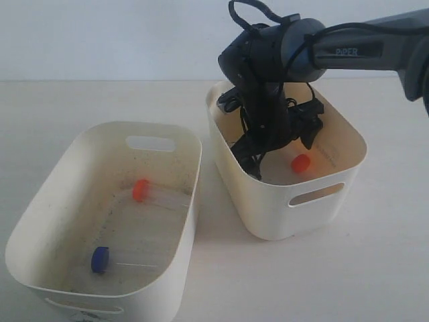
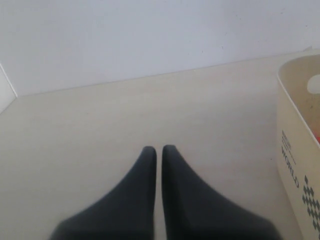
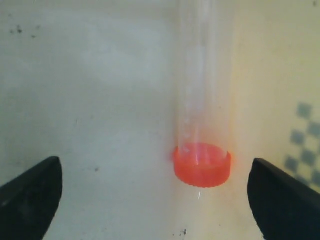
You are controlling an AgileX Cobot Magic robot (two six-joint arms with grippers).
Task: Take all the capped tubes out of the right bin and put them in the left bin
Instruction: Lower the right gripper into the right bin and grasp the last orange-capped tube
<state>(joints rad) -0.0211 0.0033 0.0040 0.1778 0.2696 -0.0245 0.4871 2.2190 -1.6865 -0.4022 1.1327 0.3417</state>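
- Capped tubes first: one orange-capped tube (image 1: 301, 163) lies on the floor of the right bin (image 1: 268, 215), which stands toward the far edge of the tabletop (image 1: 375, 268).
- Two others lie in the left bin (image 1: 181, 221), which sits nearer the near edge, on the left side of the tabletop. One is an orange-capped one (image 1: 141, 190) in the middle of the speckled floor. The other is a blue-capped one (image 1: 100, 259) closer to the near wall, well apart from the first.
- Over to the right arm (image 1: 348, 47): it reaches in from the right edge and dips down into the right bin, its black wrist and cables filling the far half of the tub.
- The right gripper (image 3: 157, 200) hangs with its jaws spread wide. The lone tube lies between the two fingers (image 3: 30, 197), cap toward the wrist camera, clear body running away from it. Neither finger touches it, and the jaws hold nothing.
- The left gripper (image 2: 159, 152) is held nearly level, well above bare tabletop. Its two dark fingers are pressed almost together with only a thin slit between them, and nothing is caught there.
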